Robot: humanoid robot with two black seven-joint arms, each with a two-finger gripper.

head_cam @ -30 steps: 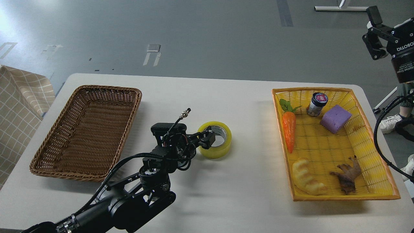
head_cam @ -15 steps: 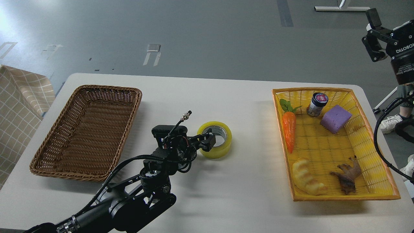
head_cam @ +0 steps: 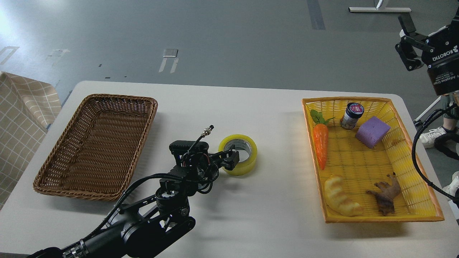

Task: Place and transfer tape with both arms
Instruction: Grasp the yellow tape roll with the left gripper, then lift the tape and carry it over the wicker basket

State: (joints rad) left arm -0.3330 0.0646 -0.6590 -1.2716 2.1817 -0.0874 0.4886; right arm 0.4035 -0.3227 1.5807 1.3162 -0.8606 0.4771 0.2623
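Observation:
The tape (head_cam: 244,159), a yellow translucent roll with a grey-white printed core, lies flat on the white table (head_cam: 229,107) near its middle. My left gripper (head_cam: 230,161) sits at the roll's near-left rim, with a fingertip over the wall. Its fingers look dark, so I cannot tell whether they grip the roll. My right gripper (head_cam: 404,41) is raised high at the far right, beyond the table's edge. It is open and empty.
An empty brown wicker basket (head_cam: 46,179) stands at the left. A yellow basket (head_cam: 416,211) at the right holds a carrot (head_cam: 321,143), a small jar (head_cam: 351,115), a purple block (head_cam: 372,131), a croissant toy (head_cam: 340,201) and a brown animal figure (head_cam: 386,196).
My left gripper has sunk slightly at the tape's rim; the tape has not moved. My right gripper has shifted a little left and turned.

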